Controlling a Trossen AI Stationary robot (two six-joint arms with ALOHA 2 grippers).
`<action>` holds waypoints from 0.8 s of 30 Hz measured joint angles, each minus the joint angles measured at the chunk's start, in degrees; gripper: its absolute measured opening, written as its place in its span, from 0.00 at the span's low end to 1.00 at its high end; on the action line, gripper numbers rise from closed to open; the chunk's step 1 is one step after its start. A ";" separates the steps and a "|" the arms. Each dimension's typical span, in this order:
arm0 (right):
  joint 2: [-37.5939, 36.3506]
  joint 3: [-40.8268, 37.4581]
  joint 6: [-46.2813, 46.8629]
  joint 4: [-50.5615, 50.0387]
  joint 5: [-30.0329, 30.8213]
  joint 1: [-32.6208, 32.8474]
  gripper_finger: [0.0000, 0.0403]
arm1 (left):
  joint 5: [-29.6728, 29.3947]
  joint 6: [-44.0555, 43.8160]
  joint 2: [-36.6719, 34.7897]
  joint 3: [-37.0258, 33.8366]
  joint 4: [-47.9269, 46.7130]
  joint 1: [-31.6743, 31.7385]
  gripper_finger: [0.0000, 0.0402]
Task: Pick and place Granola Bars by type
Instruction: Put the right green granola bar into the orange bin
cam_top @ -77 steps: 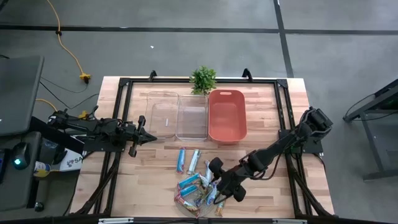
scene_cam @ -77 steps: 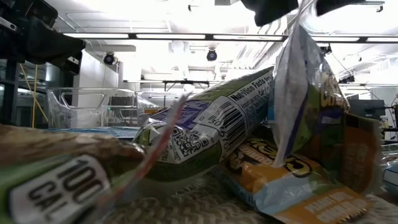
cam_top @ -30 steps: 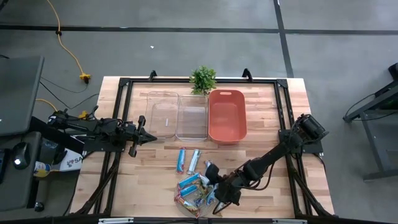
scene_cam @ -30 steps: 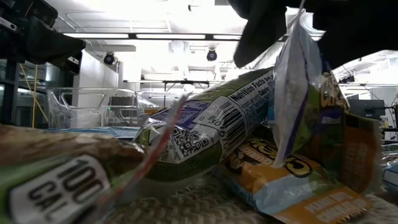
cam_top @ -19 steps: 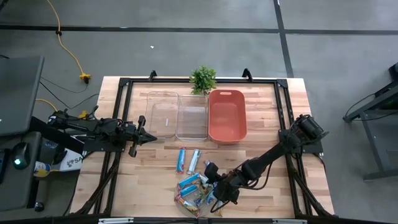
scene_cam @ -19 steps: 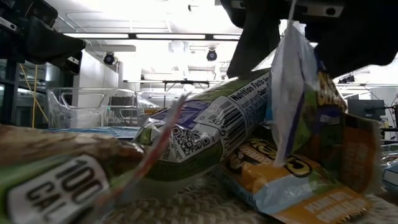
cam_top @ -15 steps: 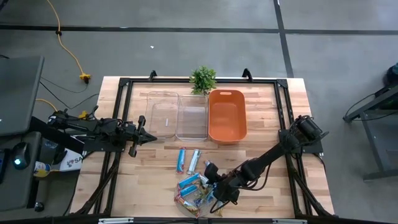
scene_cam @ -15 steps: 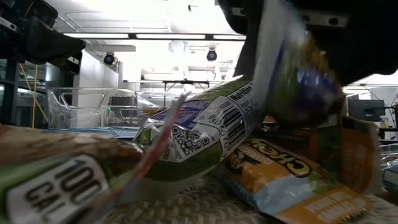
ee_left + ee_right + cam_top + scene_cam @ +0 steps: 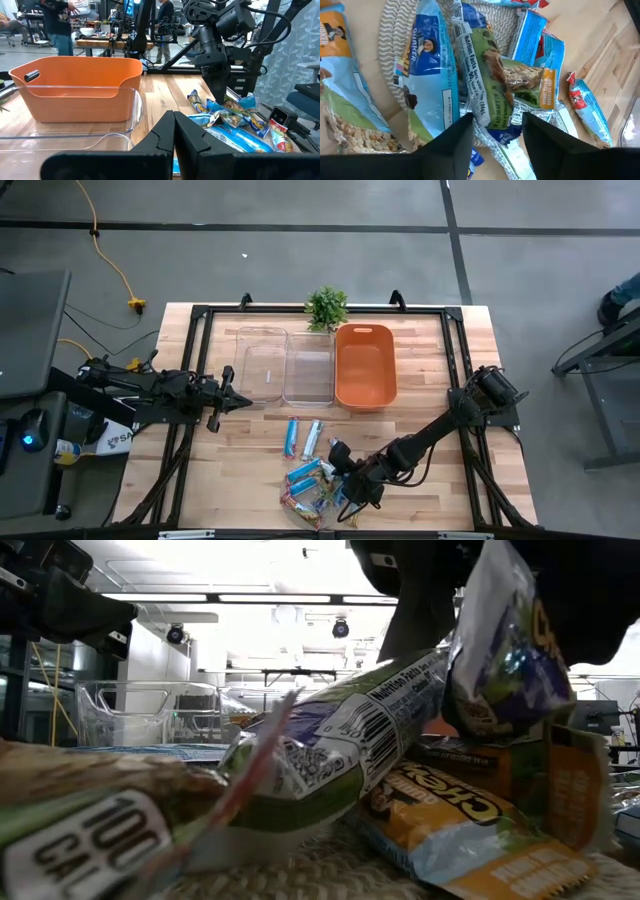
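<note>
Several granola bars (image 9: 315, 485) lie heaped on a round woven mat (image 9: 392, 47) near the table's front edge. Two more bars (image 9: 301, 438) lie on the wood just beyond. My right gripper (image 9: 347, 492) reaches down into the heap's right side and is closing on an upright purple-and-green bar (image 9: 505, 655). A green bar (image 9: 482, 90) lies propped beside it. My left gripper (image 9: 248, 401) hovers shut at the table's left, level, beside the clear bins. My right gripper pinches the upright bar's upper end (image 9: 500, 630) between its two fingers (image 9: 415, 600), coming from above and slanting in from the table's right. The wrapper bulges and bends between them. Its lower end (image 9: 470, 720) stays down among the other bars.
Two clear bins (image 9: 285, 366) and an orange bin (image 9: 365, 365) stand in a row at the table's far side, with a small plant (image 9: 326, 308) behind them. Bare wood lies between the bins and the heap. People stand in the room beyond.
My right gripper has sunk slightly onto the heap and its fingers are closing on the upright bar. The bar's upper end, flat and straight before, is now bent over and bulged, and the green bar beside it has shifted a little.
</note>
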 joint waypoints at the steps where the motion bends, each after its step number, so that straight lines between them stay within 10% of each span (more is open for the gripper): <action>1: -0.01 0.00 0.00 0.00 0.02 0.00 0.35 | 0.00 0.01 0.00 0.00 0.00 -0.01 0.00; 24: -0.18 0.00 0.44 0.05 1.05 0.00 0.09 | 0.00 0.00 0.01 -0.02 -0.01 0.00 0.00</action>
